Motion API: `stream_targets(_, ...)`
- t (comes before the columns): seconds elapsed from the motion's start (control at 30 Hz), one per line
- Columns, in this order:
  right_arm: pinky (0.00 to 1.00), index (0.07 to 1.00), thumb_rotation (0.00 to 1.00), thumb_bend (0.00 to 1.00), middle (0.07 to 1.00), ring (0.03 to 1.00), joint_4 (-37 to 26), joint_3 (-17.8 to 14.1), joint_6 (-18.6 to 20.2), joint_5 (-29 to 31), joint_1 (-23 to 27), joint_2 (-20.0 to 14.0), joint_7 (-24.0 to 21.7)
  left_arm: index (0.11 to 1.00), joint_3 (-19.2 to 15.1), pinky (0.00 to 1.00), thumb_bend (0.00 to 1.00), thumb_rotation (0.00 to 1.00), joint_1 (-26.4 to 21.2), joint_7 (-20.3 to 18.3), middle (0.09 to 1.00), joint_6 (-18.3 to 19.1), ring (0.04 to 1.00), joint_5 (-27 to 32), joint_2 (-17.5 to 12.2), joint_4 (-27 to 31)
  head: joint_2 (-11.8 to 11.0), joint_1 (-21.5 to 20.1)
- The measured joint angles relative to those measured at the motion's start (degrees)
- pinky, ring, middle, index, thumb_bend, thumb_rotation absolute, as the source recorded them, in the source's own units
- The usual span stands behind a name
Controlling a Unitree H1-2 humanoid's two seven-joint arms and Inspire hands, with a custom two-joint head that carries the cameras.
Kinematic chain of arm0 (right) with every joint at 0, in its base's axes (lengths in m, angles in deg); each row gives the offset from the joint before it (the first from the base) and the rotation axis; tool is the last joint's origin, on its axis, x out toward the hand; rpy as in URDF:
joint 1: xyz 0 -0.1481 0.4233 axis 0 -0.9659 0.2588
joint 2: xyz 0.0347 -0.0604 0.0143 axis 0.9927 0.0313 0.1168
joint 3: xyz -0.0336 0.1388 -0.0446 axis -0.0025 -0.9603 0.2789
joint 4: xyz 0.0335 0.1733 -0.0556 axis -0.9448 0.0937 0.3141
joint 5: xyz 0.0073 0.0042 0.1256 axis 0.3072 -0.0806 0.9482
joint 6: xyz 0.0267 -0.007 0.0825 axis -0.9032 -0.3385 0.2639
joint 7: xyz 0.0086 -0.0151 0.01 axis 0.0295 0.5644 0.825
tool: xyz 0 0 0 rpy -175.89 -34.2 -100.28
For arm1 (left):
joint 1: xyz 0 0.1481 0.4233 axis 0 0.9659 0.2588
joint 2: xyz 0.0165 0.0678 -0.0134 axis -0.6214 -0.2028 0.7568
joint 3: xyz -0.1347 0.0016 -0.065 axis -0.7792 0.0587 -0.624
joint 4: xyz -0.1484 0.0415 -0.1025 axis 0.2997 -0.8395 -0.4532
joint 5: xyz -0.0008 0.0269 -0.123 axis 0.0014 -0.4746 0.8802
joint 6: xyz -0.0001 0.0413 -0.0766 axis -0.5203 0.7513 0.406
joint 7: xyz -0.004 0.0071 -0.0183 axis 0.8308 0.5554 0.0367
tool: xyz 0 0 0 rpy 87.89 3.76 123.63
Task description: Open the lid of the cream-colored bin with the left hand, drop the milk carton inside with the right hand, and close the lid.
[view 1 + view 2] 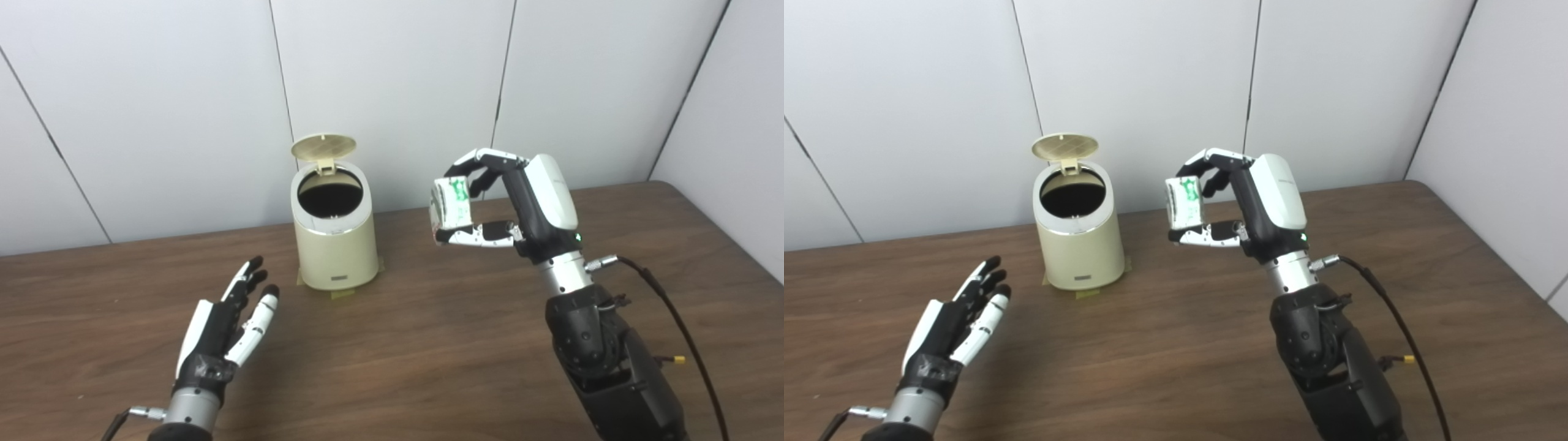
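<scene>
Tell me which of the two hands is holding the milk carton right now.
The right hand, raised beside the open bin, pinches the milk carton between fingers and thumb. The left hand is open and empty, low over the table.

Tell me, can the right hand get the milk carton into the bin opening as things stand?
Probably yes. The lid stands open, the bin mouth is uncovered, and nothing lies between it and the milk carton in the right hand.

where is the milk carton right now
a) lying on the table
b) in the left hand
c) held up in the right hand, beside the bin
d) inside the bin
c: the right hand pinches the milk carton in the air to the right of the open bin; the left hand is empty.
</scene>
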Motion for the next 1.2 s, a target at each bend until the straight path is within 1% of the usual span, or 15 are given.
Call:
stream_targets(0.03, 0.48, 0.482, 0.00, 0.51, 0.516, 0.403, -0.15, 0.38, -0.54, -0.44, 0.87, 0.64, -0.04, 0.986, 0.20, 0.99, 0.33, 0.75, 0.17, 0.12, 0.945, 0.00, 0.978, 0.01, 0.15, -0.17, -0.17, 1.05)
stream_targets(0.1, 0.46, 0.481, 0.00, 0.52, 0.518, 0.399, -0.09, 0.82, -1.33, -0.51, 2.41, 1.91, -0.20, 0.984, 0.75, 0.98, 0.32, 0.76, 0.31, 0.46, 0.946, 0.00, 0.977, -0.05, 0.51, -0.17, -0.35, 1.93)
stream_targets(0.13, 0.47, 0.479, 0.00, 0.52, 0.523, 0.397, 0.15, 0.93, -1.97, -0.49, 3.05, 2.53, -0.26, 0.985, 1.00, 0.99, 0.32, 0.77, 0.32, 0.63, 0.945, -0.01, 0.977, -0.07, 0.76, -0.17, -0.44, 2.46)
stream_targets(0.17, 0.42, 0.479, 0.00, 0.52, 0.525, 0.389, 0.61, 1.08, -2.76, -0.52, 3.50, 2.99, -0.19, 0.988, 1.29, 0.98, 0.32, 0.79, 0.37, 0.88, 0.944, -0.13, 0.975, -0.19, 0.91, -0.21, -0.44, 2.47)
stream_targets(0.23, 0.34, 0.484, 0.00, 0.52, 0.520, 0.369, 2.14, 1.72, -3.60, -0.72, 4.70, 4.12, -0.18, 0.993, 2.05, 0.97, 0.33, 0.80, 0.64, 1.82, 0.942, -1.18, 0.970, -0.44, 1.07, -0.70, -0.79, 3.52)
stream_targets(0.27, 0.33, 0.487, 0.00, 0.52, 0.521, 0.372, 2.79, 2.07, -4.03, -0.76, 5.13, 4.56, -0.22, 0.994, 2.29, 0.97, 0.33, 0.80, 0.89, 2.14, 0.941, -2.15, 0.968, -0.48, 1.16, -1.03, -0.97, 4.30)
stream_targets(0.33, 0.32, 0.494, 0.00, 0.52, 0.521, 0.379, 3.88, 2.51, -4.95, -0.75, 6.01, 5.49, -0.66, 0.994, 2.70, 0.96, 0.34, 0.80, 1.33, 2.55, 0.944, -3.46, 0.964, -0.48, 1.28, -2.02, -1.32, 5.19)
stream_targets(0.4, 0.32, 0.498, 0.00, 0.52, 0.519, 0.384, 4.90, 2.75, -5.94, -0.76, 6.86, 6.13, -0.68, 0.994, 2.76, 0.95, 0.35, 0.80, 1.73, 2.85, 0.944, -3.91, 0.960, -0.48, 1.44, -2.74, -1.58, 6.15)
stream_targets(0.53, 0.32, 0.502, 0.00, 0.52, 0.515, 0.382, 9.01, 2.80, -7.58, -1.44, 9.53, 6.88, -0.53, 0.993, 3.10, 0.96, 0.35, 0.84, 1.97, 4.32, 0.943, -4.34, 0.962, -0.66, 2.30, -2.78, -1.93, 7.04)
stream_targets(0.63, 0.32, 0.502, 0.00, 0.52, 0.514, 0.380, 11.60, 2.80, -8.96, -2.00, 11.11, 7.75, 0.58, 0.991, 3.52, 0.96, 0.35, 0.83, 1.97, 4.66, 0.946, -4.49, 0.965, -0.64, 2.86, -3.25, -2.37, 8.17)
stream_targets(0.7, 0.30, 0.504, 0.00, 0.51, 0.515, 0.373, 12.84, 2.79, -9.53, -2.35, 11.96, 8.06, 0.96, 0.993, 3.68, 0.96, 0.35, 0.83, 2.03, 4.86, 0.947, -4.50, 0.964, -0.65, 3.13, -3.83, -2.46, 8.44)
stream_targets(0.77, 0.28, 0.515, 0.00, 0.51, 0.514, 0.372, 14.27, 2.79, -10.11, -2.85, 12.64, 8.13, 1.69, 0.993, 3.86, 0.96, 0.35, 0.80, 2.11, 5.03, 0.948, -4.55, 0.967, -0.66, 3.14, -3.83, -2.55, 8.71)
stream_targets(0.93, 0.32, 0.498, 0.00, 0.51, 0.515, 0.384, 22.26, 2.83, -14.42, -4.72, 15.27, 7.56, 5.73, 0.985, 4.31, 0.96, 0.34, 0.78, 2.32, 6.23, 0.946, -5.47, 0.965, -1.08, 3.19, -3.83, -2.81, 9.32)
stream_targets(1.13, 0.34, 0.487, 0.00, 0.50, 0.501, 0.394, 28.60, 2.80, -17.41, -4.92, 17.44, 6.79, 8.00, 0.977, 4.64, 0.96, 0.34, 0.76, 3.07, 6.54, 0.944, -5.52, 0.961, -1.82, 3.23, -3.73, -2.64, 10.20)
stream_targets(1.2, 0.36, 0.487, 0.00, 0.50, 0.499, 0.393, 30.00, 2.78, -17.78, -4.96, 18.04, 6.72, 8.32, 0.974, 4.82, 0.95, 0.33, 0.75, 3.36, 6.54, 0.940, -5.51, 0.955, -2.07, 3.23, -3.36, -2.55, 10.29)
